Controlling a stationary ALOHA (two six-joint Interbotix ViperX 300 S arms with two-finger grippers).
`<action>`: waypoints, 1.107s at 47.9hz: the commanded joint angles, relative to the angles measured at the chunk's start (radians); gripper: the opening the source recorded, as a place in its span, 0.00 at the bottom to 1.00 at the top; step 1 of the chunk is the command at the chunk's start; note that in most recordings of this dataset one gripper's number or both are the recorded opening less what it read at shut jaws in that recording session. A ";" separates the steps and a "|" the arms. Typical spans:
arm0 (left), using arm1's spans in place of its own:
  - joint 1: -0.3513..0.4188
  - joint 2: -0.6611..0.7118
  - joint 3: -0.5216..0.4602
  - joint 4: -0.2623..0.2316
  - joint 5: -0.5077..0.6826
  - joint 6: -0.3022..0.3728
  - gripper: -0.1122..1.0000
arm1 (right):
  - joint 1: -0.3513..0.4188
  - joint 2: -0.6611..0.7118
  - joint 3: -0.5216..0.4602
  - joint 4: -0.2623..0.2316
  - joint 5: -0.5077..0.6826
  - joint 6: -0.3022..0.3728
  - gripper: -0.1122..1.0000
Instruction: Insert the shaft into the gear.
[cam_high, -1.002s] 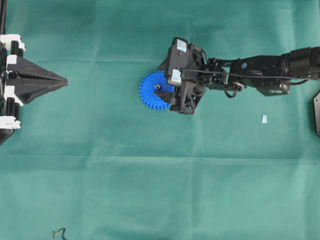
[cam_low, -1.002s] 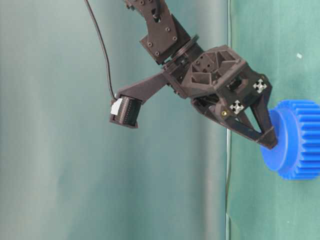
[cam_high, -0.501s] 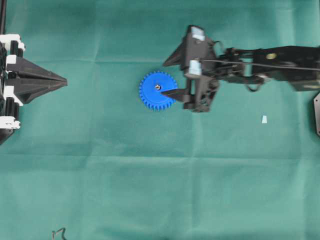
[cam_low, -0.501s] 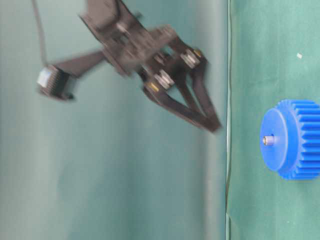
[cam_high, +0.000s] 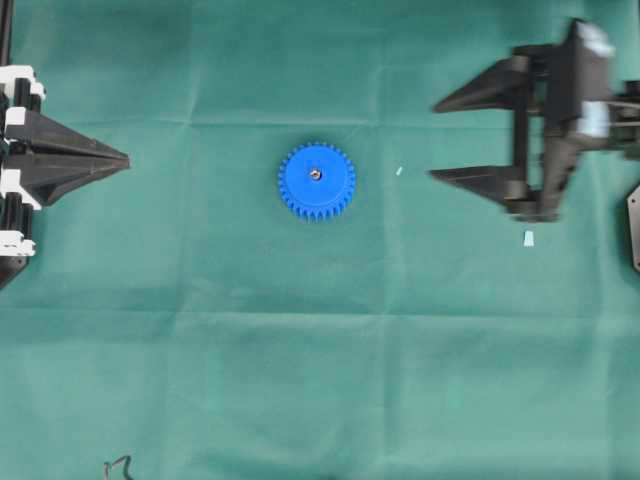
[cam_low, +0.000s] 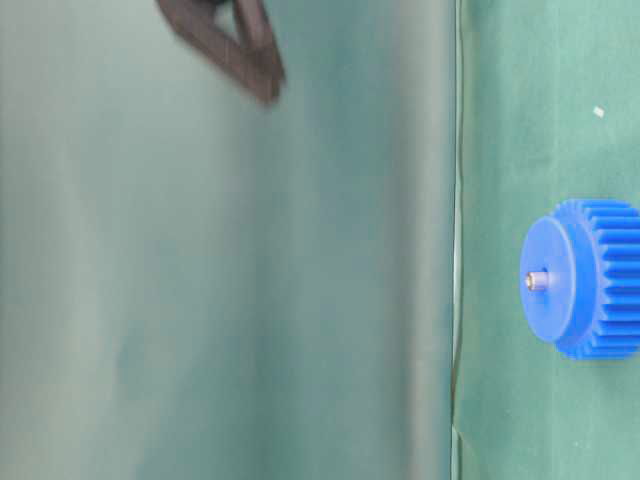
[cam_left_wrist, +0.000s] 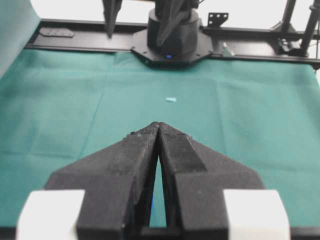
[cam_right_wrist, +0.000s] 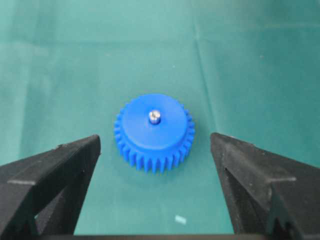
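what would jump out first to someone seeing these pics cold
The bright blue gear lies flat near the middle of the green cloth, with the small silvery shaft standing in its centre hole. To its right in the overhead view, the right tool hangs wide open and empty, clear of the gear. At the left edge the left tool sits shut, its tips pointing toward the gear.

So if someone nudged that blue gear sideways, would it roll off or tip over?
Probably neither. The gear lies flat on its wide face, so it would likely slide, and the green cloth may slow it. It looks like stiff plastic, fairly light. The shaft stands in its centre hole and would probably travel along.
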 joint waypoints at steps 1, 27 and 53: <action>0.003 0.002 -0.031 0.003 -0.003 0.000 0.10 | 0.003 -0.097 0.018 -0.005 0.051 -0.003 0.95; 0.002 -0.015 -0.031 0.003 0.040 0.000 0.10 | -0.026 -0.454 0.126 -0.015 0.242 0.003 0.95; 0.003 -0.015 -0.031 0.003 0.046 0.000 0.10 | -0.034 -0.440 0.132 -0.015 0.239 0.003 0.95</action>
